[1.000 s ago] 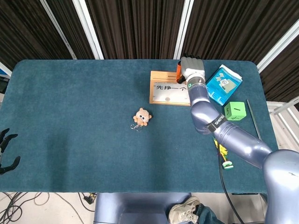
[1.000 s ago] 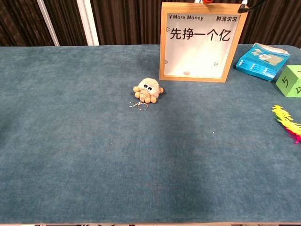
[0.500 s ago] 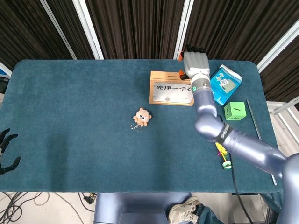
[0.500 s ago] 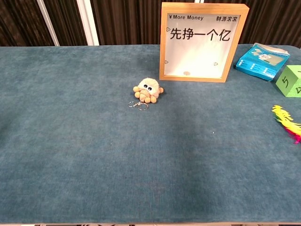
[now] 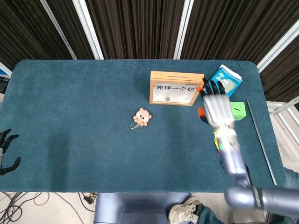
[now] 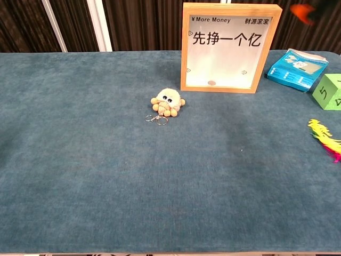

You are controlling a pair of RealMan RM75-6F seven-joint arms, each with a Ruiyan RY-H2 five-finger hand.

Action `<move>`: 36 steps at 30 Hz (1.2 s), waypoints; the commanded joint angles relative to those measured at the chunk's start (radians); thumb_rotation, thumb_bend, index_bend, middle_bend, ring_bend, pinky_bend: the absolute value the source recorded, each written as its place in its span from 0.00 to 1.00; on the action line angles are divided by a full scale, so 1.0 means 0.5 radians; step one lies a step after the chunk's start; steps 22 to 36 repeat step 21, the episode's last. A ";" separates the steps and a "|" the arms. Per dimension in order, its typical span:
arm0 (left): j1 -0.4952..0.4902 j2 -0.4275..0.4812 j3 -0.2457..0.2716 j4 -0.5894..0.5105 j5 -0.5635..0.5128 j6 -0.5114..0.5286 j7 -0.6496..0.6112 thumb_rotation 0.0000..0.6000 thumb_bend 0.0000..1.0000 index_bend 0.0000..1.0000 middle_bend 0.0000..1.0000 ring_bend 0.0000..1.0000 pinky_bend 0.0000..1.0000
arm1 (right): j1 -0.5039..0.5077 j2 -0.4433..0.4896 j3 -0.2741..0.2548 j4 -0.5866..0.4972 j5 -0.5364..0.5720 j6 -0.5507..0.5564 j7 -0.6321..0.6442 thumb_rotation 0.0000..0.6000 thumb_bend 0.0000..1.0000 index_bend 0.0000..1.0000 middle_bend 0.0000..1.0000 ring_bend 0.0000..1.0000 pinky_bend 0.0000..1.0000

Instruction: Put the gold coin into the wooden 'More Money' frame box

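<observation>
Item: wooden 'More Money' frame box (image 6: 230, 48), upright at the far right of the teal table (image 6: 106, 176), front pane facing near, slot in its top edge running left-right. Gold coin (image 6: 211, 82): small disc lying at the bottom inside the pane; judged deposited. Right hand (image 5: 216, 108): raised, fingers spread, empty, just near-right of the box and the nearer hand to it. Left hand (image 5: 6, 151): near-left table edge, fingers apart, empty, well apart from the box. Room: dark slatted curtain behind.
</observation>
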State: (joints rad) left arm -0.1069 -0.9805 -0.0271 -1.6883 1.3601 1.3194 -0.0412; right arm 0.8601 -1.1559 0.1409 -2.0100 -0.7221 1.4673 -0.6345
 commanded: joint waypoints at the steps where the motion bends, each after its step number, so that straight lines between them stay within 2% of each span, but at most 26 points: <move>1: 0.003 0.000 0.001 -0.003 0.004 0.008 0.006 1.00 0.36 0.19 0.00 0.00 0.01 | -0.408 -0.079 -0.385 -0.156 -0.471 0.412 0.029 1.00 0.53 0.17 0.02 0.00 0.00; 4: 0.013 -0.003 0.003 -0.005 0.012 0.031 0.015 1.00 0.36 0.19 0.00 0.00 0.01 | -0.619 -0.180 -0.557 -0.068 -0.702 0.582 0.041 1.00 0.53 0.16 0.02 0.00 0.00; 9: 0.020 -0.009 0.001 -0.006 0.004 0.044 0.026 1.00 0.36 0.19 0.00 0.00 0.01 | -0.876 -0.259 -0.675 0.107 -0.826 0.689 0.099 1.00 0.53 0.15 0.02 0.00 0.00; 19: 0.026 -0.024 -0.008 -0.014 -0.014 0.069 0.088 1.00 0.36 0.19 0.00 0.00 0.01 | -1.102 -0.369 -0.611 0.465 -1.001 0.670 0.265 1.00 0.53 0.15 0.02 0.00 0.00; 21: 0.027 -0.026 -0.009 -0.013 -0.014 0.072 0.093 1.00 0.36 0.19 0.00 0.00 0.01 | -1.123 -0.377 -0.586 0.485 -1.022 0.653 0.279 1.00 0.53 0.15 0.02 0.00 0.00; 36: 0.027 -0.026 -0.009 -0.013 -0.014 0.072 0.093 1.00 0.36 0.19 0.00 0.00 0.01 | -1.123 -0.377 -0.586 0.485 -1.022 0.653 0.279 1.00 0.53 0.15 0.02 0.00 0.00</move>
